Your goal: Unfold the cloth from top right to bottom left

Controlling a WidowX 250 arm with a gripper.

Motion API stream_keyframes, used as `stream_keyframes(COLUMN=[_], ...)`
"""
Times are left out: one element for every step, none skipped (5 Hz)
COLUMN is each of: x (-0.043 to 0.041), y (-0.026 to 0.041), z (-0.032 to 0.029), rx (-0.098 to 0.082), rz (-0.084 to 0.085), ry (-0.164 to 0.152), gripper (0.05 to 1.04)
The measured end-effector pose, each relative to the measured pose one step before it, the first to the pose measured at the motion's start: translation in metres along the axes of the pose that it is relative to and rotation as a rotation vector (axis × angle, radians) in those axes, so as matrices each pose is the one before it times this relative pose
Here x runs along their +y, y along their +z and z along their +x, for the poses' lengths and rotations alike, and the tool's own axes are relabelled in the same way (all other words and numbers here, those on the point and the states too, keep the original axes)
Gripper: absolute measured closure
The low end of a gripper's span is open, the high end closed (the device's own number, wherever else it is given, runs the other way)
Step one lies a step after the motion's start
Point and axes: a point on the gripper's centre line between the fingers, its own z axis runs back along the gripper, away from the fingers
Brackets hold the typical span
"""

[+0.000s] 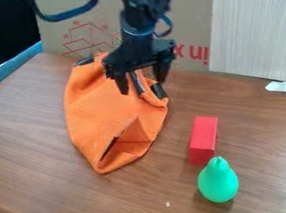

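Cloth [96, 113] rumpled before cardboard [191, 0] with red lettering [197, 54]

Soft, fairly bright light is spreading over the table [138, 195], a pale sheen is washing its right side, and faint shadows are pooling beside the pear [218, 182] and block [205, 137].

My arm [138, 8] is black and bumpy, with a dark loopy cable [70, 14] and two short black fingers [122, 84].
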Motion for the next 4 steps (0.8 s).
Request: stream_keyframes(x=[-0.00277,-0.00501,-0.00434,0.00077], y=[-0.01192,-0.00761,-0.00413,-0.00053], z=[-0.00787,0.00663,0.00519,0.00539], rx=[0.008,-0.0136,-0.0097,-0.0115], rz=[0.0316,0.0169,0.0078,0.0034], ry=[-0.0231,0.0036,0.0041,-0.0048], gripper=[0.082,0.082,0.082,0.122])
